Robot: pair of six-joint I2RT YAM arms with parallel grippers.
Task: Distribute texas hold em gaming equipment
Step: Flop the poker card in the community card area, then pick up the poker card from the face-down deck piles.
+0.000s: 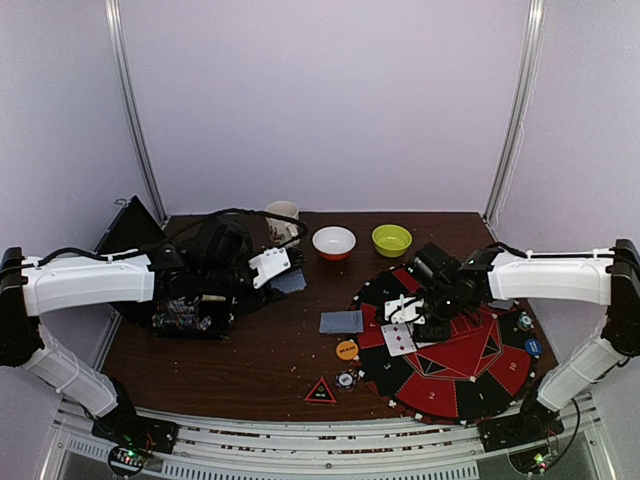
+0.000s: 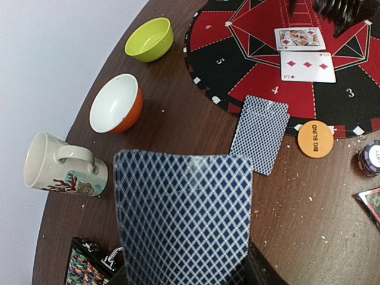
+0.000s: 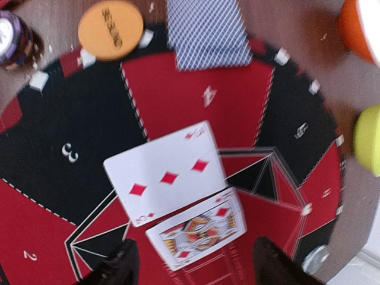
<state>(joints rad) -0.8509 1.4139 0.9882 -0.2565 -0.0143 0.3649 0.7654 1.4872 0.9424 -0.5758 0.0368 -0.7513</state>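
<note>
**One card gripped, two laid face up**

The left gripper [image 2: 184, 274] is clenched on a blue-backed card [image 2: 181, 214], held upright before its wrist camera near the mug [image 2: 56, 166]. Another face-down card [image 2: 260, 133] lies across the rim of the red-and-black mat [image 2: 208, 56], beside the orange disc [image 2: 315, 139]. Only the right wrist view shows the right gripper [image 3: 193, 261] released, fingers spread above the three of diamonds [image 3: 166, 172] and a diamond court card [image 3: 199, 228], which touch on the mat. Only the top view shows the whole triangular marker [image 1: 320, 391], just off the mat's left edge.

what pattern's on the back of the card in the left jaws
Blue-and-white diamond lattice on the held playing card; best in left wrist view.
</note>
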